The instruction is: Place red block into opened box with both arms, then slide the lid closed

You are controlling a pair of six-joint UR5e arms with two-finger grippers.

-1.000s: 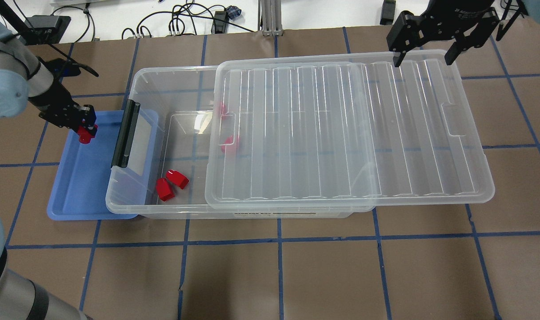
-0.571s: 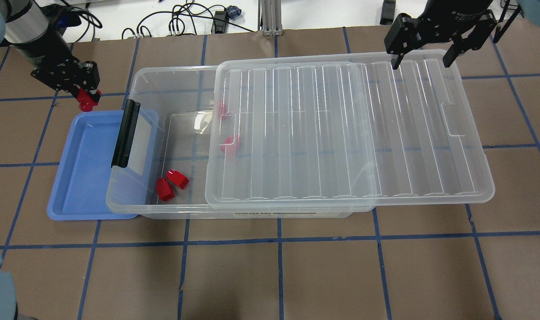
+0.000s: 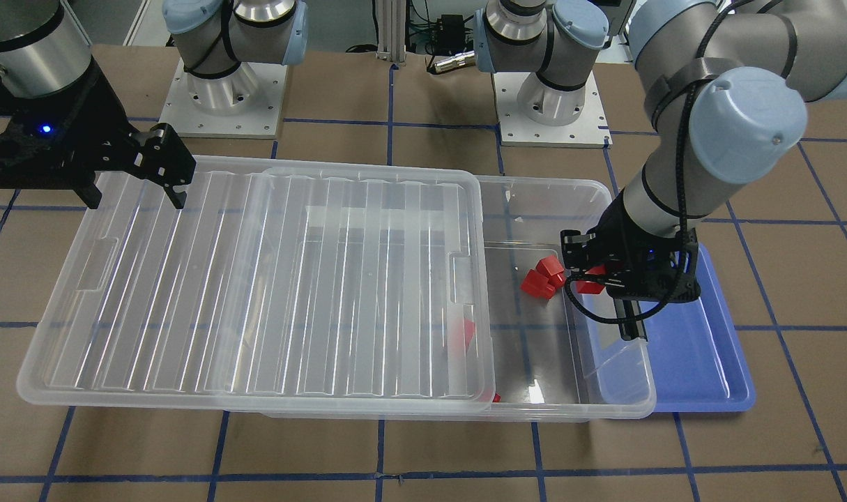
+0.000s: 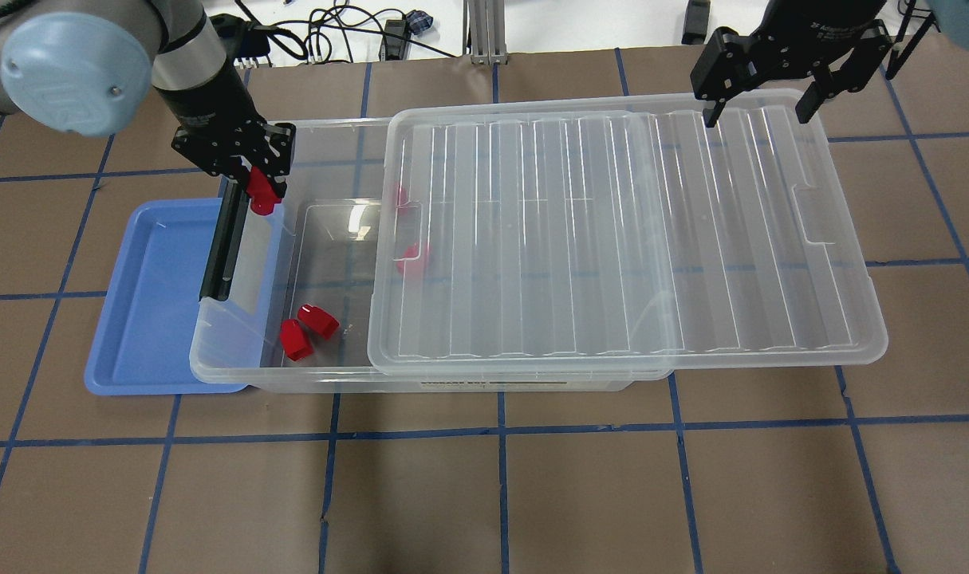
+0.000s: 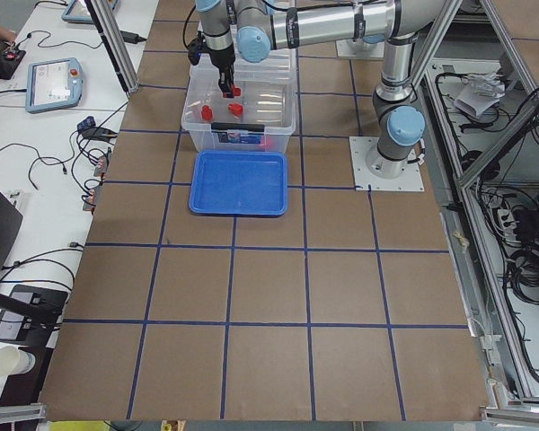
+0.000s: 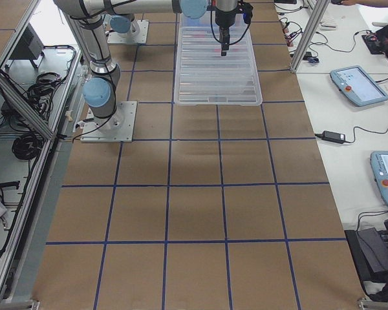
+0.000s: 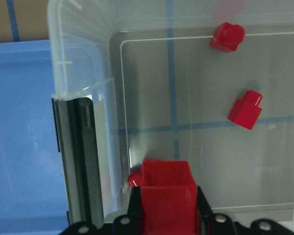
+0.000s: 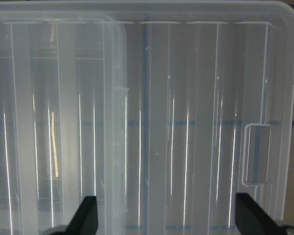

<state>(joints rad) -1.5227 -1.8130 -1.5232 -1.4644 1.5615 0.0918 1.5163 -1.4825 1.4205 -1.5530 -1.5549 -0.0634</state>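
Observation:
My left gripper (image 4: 262, 199) is shut on a red block (image 4: 259, 190) and hangs over the left end of the clear box (image 4: 317, 127), beside its black latch bar (image 4: 225, 239). The left wrist view shows that red block (image 7: 167, 188) between the fingers, above the box floor. Two red blocks (image 4: 297, 339) lie loose in the open part, and two more (image 4: 412, 257) show faintly under the lid (image 4: 612, 239). The lid is slid right, covering most of the box. My right gripper (image 4: 759, 112) is open over the lid's far right corner, holding nothing.
A shallow blue tray (image 4: 149, 303) sits against the box's left end, partly beneath it. Brown table with blue tape lines lies all around. Cables and arm bases stand beyond the far edge.
My left gripper has lifted the red block from over the blue tray, swung toward the back, then moved right to the box's left end. The right gripper has barely moved.

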